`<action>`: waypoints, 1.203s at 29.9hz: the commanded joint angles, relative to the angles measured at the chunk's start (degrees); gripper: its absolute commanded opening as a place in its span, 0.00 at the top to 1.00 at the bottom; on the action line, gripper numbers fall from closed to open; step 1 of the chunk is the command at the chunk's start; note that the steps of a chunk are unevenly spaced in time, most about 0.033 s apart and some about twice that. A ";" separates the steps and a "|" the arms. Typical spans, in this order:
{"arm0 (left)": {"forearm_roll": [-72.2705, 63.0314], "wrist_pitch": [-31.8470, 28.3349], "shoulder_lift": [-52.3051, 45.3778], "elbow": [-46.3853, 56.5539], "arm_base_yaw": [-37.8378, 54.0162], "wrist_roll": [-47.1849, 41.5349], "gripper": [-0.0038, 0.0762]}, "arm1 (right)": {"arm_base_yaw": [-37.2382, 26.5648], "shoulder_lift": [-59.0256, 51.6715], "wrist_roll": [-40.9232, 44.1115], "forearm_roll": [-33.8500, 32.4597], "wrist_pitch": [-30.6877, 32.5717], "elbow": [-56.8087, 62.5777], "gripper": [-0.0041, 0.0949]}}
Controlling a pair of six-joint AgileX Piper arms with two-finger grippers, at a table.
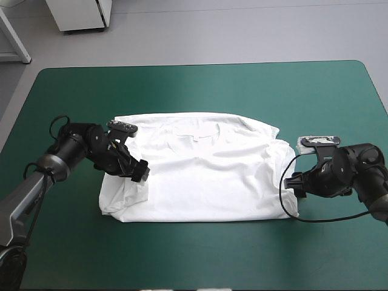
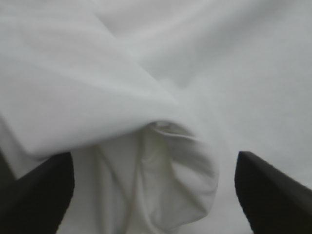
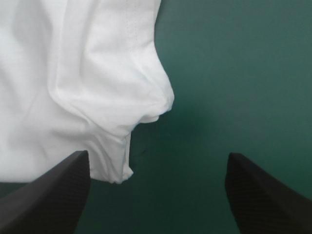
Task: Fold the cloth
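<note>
- High view: a white T-shirt (image 1: 200, 176) lies spread flat mid-table on the teal-green cover (image 1: 200, 91); the left gripper (image 1: 140, 171) sits on its nine o'clock edge, the right gripper (image 1: 293, 182) at its three o'clock edge.
- Left wrist view: black fingers (image 2: 39, 195) stand apart, released, with a bunched fold between them.
- Right wrist view: the jaws are released, and a shirt corner lies just ahead of one finger.

The high view looks forward and down from above and behind the robot, far enough off to take in the whole bench (image 1: 200, 260). The left wrist view sits very near, the T-shirt (image 2: 146, 63) filling everything ahead of and between the left fingers (image 2: 41, 195). The right wrist view, also near, faces down past the right fingers (image 3: 48, 195) at the T-shirt's edge and the teal-green cover (image 3: 234, 73); both patches lie within the high view
</note>
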 commanded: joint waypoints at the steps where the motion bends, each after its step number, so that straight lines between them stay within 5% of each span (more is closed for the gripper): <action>1: 4.91 7.08 -2.12 -8.08 -0.21 -3.62 0.14 | -0.44 -0.62 1.67 -0.44 -6.31 0.33 0.24; 9: 6.21 13.76 -2.15 -15.18 -0.21 -5.32 0.14 | -0.44 8.87 4.41 1.94 -11.15 0.12 0.26; 28: 6.21 14.83 -2.76 -15.32 -0.21 -6.34 0.14 | -0.44 17.32 2.68 6.11 -14.68 0.35 0.87; 36: 6.21 14.20 -2.76 -15.32 -0.21 -5.96 0.14 | -0.44 9.86 10.13 -1.21 -8.77 0.35 0.94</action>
